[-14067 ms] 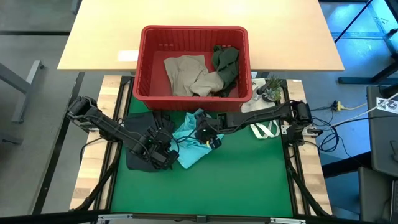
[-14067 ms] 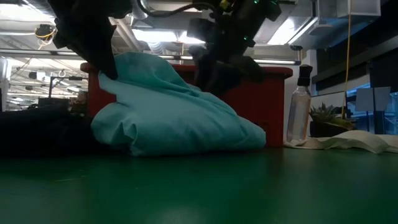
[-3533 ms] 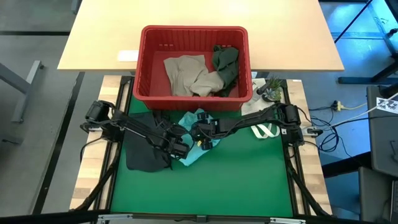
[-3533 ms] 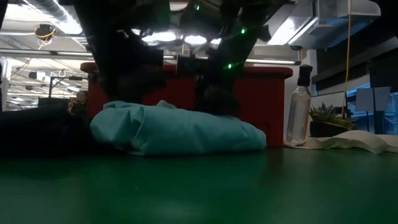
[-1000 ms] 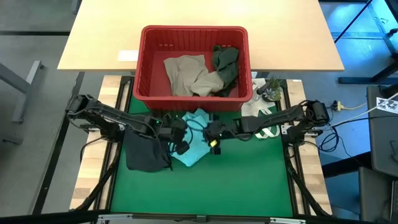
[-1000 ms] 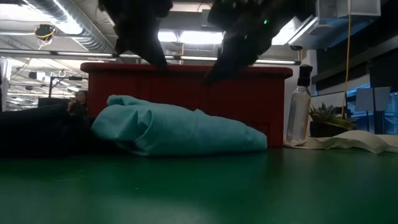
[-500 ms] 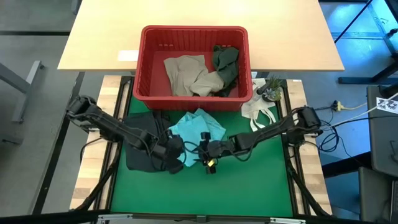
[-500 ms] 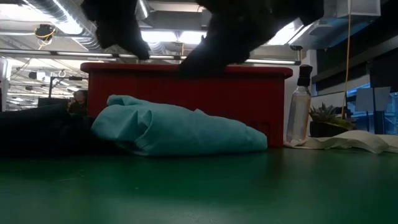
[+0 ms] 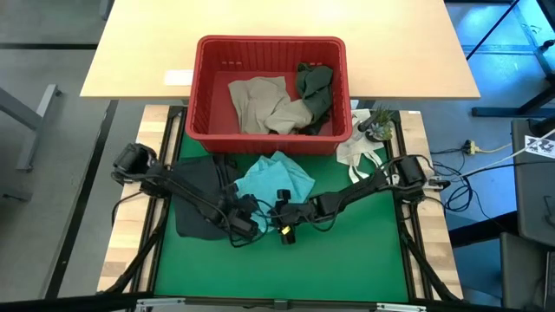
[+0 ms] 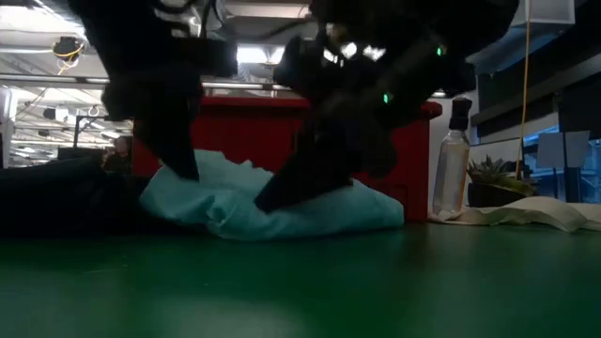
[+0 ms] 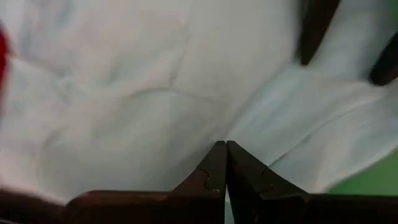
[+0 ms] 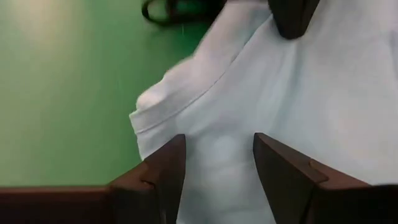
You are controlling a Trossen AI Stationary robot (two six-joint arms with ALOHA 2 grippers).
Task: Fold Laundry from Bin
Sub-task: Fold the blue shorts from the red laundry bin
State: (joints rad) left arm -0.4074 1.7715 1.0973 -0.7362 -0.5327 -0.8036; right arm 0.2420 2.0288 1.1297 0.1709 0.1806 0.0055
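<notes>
The light teal garment lies bunched on the green mat just in front of the red bin, with a black garment flat to its left. A beige garment and a dark olive one lie inside the bin. My left gripper is shut, with its tips down at the teal garment's near left part. My right gripper stands open beside it, a finger on either side of the garment's hemmed near edge. My left gripper has its shut fingertips on the top of the teal cloth near its near-left edge, slanting down from the table's left; the cloth lies on the mat. My right gripper is low over the cloth's near edge; I cannot tell whether its fingers touch it.
A white cloth bag with loop handles lies at the mat's far right, next to a spray bottle and a small plant. The near half of the green mat is bare.
Both grippers have come down and toward the table's near edge, from above the teal garment by the bin to its near edge. The left stays shut and the right stays open.
</notes>
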